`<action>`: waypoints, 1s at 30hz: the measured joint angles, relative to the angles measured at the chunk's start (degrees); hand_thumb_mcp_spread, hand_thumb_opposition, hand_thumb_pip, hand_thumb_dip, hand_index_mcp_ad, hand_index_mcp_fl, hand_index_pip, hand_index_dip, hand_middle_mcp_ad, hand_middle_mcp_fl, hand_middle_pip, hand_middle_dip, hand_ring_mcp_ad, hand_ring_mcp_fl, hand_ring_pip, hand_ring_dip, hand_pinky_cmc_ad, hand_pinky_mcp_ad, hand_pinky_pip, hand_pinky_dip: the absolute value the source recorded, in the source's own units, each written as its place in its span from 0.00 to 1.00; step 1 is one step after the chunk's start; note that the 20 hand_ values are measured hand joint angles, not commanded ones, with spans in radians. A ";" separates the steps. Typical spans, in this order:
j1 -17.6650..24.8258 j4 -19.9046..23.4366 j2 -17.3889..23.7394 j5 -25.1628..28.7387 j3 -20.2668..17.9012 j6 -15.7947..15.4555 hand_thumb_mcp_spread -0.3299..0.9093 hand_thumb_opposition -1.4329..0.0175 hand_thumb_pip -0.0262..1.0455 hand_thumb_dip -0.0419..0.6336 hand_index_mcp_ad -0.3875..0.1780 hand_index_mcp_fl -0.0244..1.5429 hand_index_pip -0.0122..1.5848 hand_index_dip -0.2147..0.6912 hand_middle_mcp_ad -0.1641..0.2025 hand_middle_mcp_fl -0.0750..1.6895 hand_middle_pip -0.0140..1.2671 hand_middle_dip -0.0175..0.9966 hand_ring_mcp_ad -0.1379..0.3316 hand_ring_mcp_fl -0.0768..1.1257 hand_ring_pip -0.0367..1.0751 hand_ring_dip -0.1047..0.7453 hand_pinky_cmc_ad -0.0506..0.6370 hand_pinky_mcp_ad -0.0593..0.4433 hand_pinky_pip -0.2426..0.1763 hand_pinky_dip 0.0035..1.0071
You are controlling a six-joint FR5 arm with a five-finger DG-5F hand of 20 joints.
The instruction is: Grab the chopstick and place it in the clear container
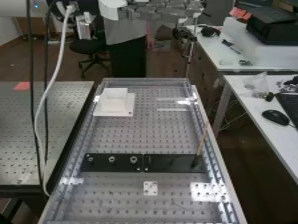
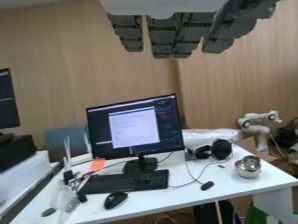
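Evidently the hand (image 1: 167, 12) is open: its fingers hang straight and relaxed in the wrist view, with nothing gripped between them. The high view has it up at the far end, beyond the perforated counter (image 1: 123, 132) and well apart from the chopstick (image 1: 201, 139).

The chopstick stands nearly upright toward the view's right side of that counter, its top tilted a little farther right. Its foot is at the right-hand part of a black plate (image 1: 166, 162) laid crosswise. The left-hand part of the plate carries three round fittings (image 1: 112, 159) in a row. Nearer the camera lies a small white plate with holes (image 1: 150, 188).

Farther up the same counter, toward the view's left, a pale, square-sided container (image 1: 114, 99) sits on a flat white base (image 1: 128, 110), well apart from the chopstick.

Beside this counter on the left is another perforated surface (image 1: 33, 132) with a reddish slip (image 1: 22, 86) at its far edge. On the right, a white counter (image 1: 243, 97) holds a black mouse (image 1: 275, 117) and a keyboard (image 1: 291, 106). The wrist view shows a monitor (image 2: 135, 126), headphones (image 2: 221, 148) and a shiny metal bowl (image 2: 248, 168).
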 joint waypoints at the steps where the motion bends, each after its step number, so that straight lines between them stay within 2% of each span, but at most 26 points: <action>1: -0.10 0.53 -0.25 -0.04 -0.11 0.11 0.27 0.98 0.04 0.05 0.66 0.02 0.01 0.25 0.65 0.04 0.03 0.06 0.34 0.07 0.05 0.16 0.17 0.23 0.55 0.01; 4: -0.72 4.47 -1.62 -0.51 -1.13 1.23 0.27 0.97 0.04 0.05 0.70 0.02 0.01 0.25 0.61 0.05 0.03 0.06 0.33 0.07 0.05 0.16 0.13 0.18 0.55 0.01; 5: -0.89 5.78 -1.87 -0.81 -1.53 1.59 0.30 0.93 0.04 0.04 0.72 0.02 0.01 0.25 0.61 0.04 0.03 0.06 0.33 0.07 0.05 0.16 0.13 0.18 0.55 0.02; 6: -1.09 7.39 -2.11 -1.15 -2.07 2.03 0.33 0.87 0.11 0.04 0.73 0.02 0.01 0.25 0.62 0.04 0.03 0.06 0.35 0.07 0.05 0.16 0.14 0.18 0.55 0.02; 8: -1.44 10.75 -2.33 -1.61 -3.24 2.85 0.38 0.78 0.20 0.06 0.75 0.02 0.01 0.24 0.60 0.04 0.05 0.06 0.38 0.07 0.05 0.16 0.19 0.22 0.52 0.05; 10: -1.84 15.60 -2.53 -1.75 -4.95 4.21 0.43 0.68 0.24 0.06 0.75 0.02 0.02 0.24 0.60 0.04 0.07 0.06 0.47 0.07 0.05 0.14 0.29 0.29 0.46 0.10; 11: -2.04 18.49 -2.69 -1.72 -5.96 5.24 0.45 0.65 0.27 0.07 0.75 0.02 0.02 0.24 0.60 0.04 0.08 0.06 0.51 0.07 0.06 0.14 0.31 0.28 0.43 0.12; 12: -2.29 21.62 -2.97 -1.57 -7.04 6.65 0.47 0.62 0.31 0.09 0.75 0.02 0.03 0.28 0.60 0.04 0.09 0.06 0.54 0.07 0.05 0.14 0.35 0.32 0.40 0.14; 13: -2.40 22.69 -3.11 -1.53 -7.39 7.28 0.48 0.60 0.33 0.10 0.75 0.03 0.03 0.30 0.61 0.04 0.09 0.06 0.57 0.06 0.06 0.14 0.37 0.32 0.39 0.16; 14: -2.68 24.77 -3.61 -1.50 -8.07 8.96 0.49 0.60 0.34 0.09 0.75 0.04 0.04 0.33 0.60 0.04 0.10 0.08 0.57 0.07 0.07 0.14 0.39 0.34 0.36 0.17; 15: -2.94 26.12 -4.26 -1.57 -8.52 10.70 0.49 0.58 0.34 0.11 0.75 0.05 0.04 0.37 0.61 0.06 0.09 0.10 0.61 0.06 0.07 0.14 0.41 0.35 0.32 0.18; 16: -3.04 26.58 -4.56 -1.57 -8.69 11.42 0.49 0.57 0.34 0.11 0.75 0.05 0.04 0.41 0.60 0.06 0.10 0.13 0.60 0.07 0.07 0.14 0.40 0.34 0.33 0.20; 17: -3.27 27.84 -5.34 -1.40 -9.11 13.23 0.49 0.56 0.34 0.11 0.75 0.05 0.04 0.43 0.62 0.06 0.10 0.14 0.64 0.07 0.07 0.14 0.42 0.35 0.32 0.19; 19: -3.53 30.04 -6.32 -1.18 -9.66 15.37 0.49 0.54 0.39 0.11 0.75 0.09 0.04 0.48 0.62 0.07 0.11 0.18 0.64 0.07 0.08 0.14 0.43 0.39 0.31 0.21; 23: -4.00 34.78 -8.44 -0.63 -10.69 19.98 0.50 0.54 0.40 0.12 0.75 0.15 0.04 0.56 0.64 0.13 0.12 0.26 0.65 0.06 0.08 0.14 0.43 0.39 0.31 0.22; 25: -4.22 36.56 -9.28 -0.73 -10.99 21.75 0.50 0.53 0.42 0.14 0.75 0.16 0.04 0.64 0.65 0.15 0.12 0.34 0.67 0.06 0.10 0.14 0.44 0.38 0.28 0.24; 26: -4.36 38.20 -9.97 -0.52 -11.21 23.07 0.50 0.53 0.43 0.15 0.75 0.17 0.04 0.66 0.64 0.16 0.13 0.36 0.67 0.06 0.10 0.14 0.44 0.38 0.28 0.25; 30: -4.82 40.08 -12.24 1.24 -11.06 26.47 0.53 0.51 0.49 0.23 0.75 0.21 0.04 0.75 0.65 0.21 0.13 0.47 0.67 0.07 0.10 0.14 0.43 0.39 0.28 0.27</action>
